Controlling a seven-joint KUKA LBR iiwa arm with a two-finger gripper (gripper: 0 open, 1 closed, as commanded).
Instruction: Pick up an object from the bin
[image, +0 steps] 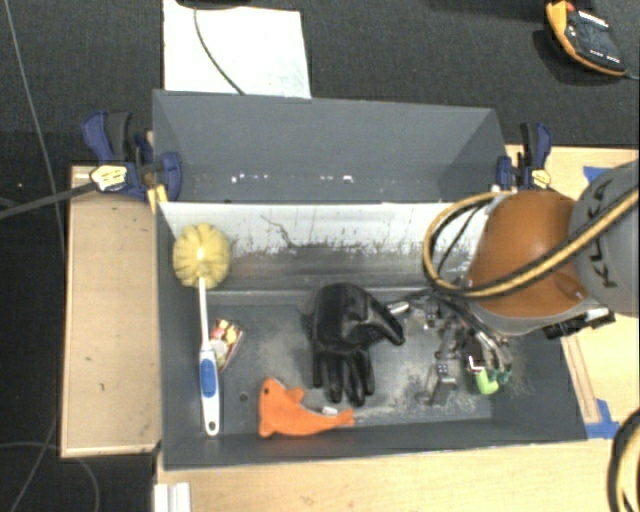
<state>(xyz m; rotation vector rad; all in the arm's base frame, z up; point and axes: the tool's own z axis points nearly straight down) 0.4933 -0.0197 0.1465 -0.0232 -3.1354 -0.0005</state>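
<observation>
My gripper (460, 372) hangs low over the right part of the bin floor, open, with nothing between its fingers. A small green thing (487, 379) lies right beside its right finger. Left of the gripper, a black glove (343, 340) lies spread out in the middle of the bin, its fingers pointing toward the front. An orange soft toy (290, 412) rests in front of the glove, near the front wall.
A dish brush (205, 320) with a yellow head and a white and blue handle lies along the left wall. A small red and white item (225, 340) sits beside its handle. The arm's orange cover and cables hang over the bin's right side.
</observation>
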